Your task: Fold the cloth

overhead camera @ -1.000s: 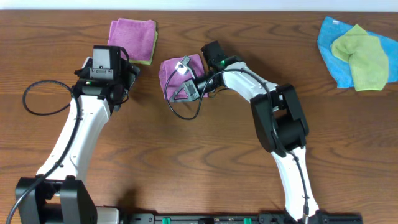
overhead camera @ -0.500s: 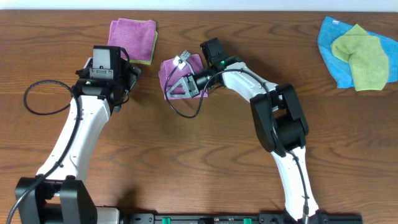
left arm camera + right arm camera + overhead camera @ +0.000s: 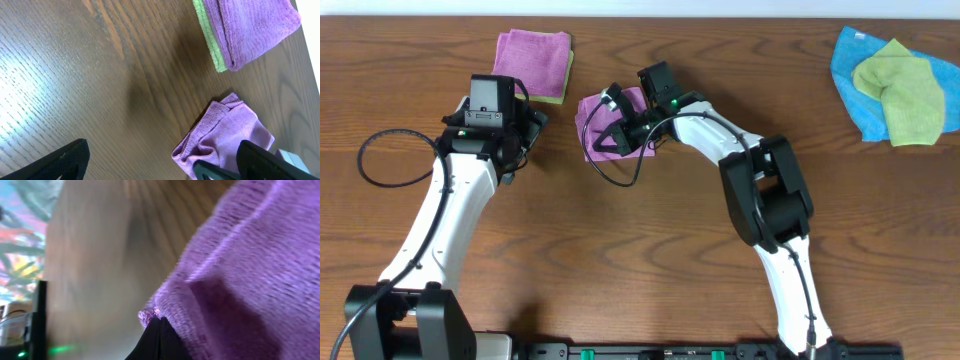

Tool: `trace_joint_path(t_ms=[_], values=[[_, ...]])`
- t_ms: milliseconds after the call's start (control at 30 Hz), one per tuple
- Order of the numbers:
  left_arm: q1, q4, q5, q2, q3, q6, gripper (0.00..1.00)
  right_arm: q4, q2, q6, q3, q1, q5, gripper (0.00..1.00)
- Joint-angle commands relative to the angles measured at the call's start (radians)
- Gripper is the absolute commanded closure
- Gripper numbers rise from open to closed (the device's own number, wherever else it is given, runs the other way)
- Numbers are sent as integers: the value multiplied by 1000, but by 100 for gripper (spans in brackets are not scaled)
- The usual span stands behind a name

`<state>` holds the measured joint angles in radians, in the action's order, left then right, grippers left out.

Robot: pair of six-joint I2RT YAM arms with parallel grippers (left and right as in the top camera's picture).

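Observation:
The purple cloth (image 3: 592,108) lies crumpled on the wooden table, just left of centre. My right gripper (image 3: 598,140) reaches over it from the right. In the right wrist view its fingertips (image 3: 159,330) are pressed together on the edge of the cloth (image 3: 240,265), which fills the right half of that view. My left gripper (image 3: 525,138) hovers to the cloth's left, open and holding nothing. In the left wrist view its dark fingers (image 3: 62,159) stand far apart, and the cloth (image 3: 227,132) bunches up near the right finger.
A folded purple cloth (image 3: 532,55) rests on a green cloth (image 3: 560,95) at the back left, also in the left wrist view as the folded purple cloth (image 3: 250,27). A blue cloth (image 3: 855,75) with a lime-green cloth (image 3: 902,90) on it lies at the far right.
My right gripper has swung a little down and to the back over the cloth, dragging its pinched edge along. The left arm has stayed put.

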<state>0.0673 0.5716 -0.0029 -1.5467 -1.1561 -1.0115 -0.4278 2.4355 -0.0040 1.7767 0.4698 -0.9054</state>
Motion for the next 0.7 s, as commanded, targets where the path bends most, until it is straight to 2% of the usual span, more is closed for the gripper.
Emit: trace_joint_path(t_ms=[0, 267, 433, 667], values=[[-2, 4, 3, 2, -5, 26, 5, 1, 56, 7, 3, 8, 40, 99], [-2, 3, 3, 2, -5, 28, 5, 32, 42, 45, 6, -2, -44, 99], [-2, 3, 3, 2, -5, 28, 5, 24, -38, 60, 35, -5, -107, 99], [-2, 0, 4, 2, -5, 28, 5, 23, -187, 54, 44, -24, -85, 99]])
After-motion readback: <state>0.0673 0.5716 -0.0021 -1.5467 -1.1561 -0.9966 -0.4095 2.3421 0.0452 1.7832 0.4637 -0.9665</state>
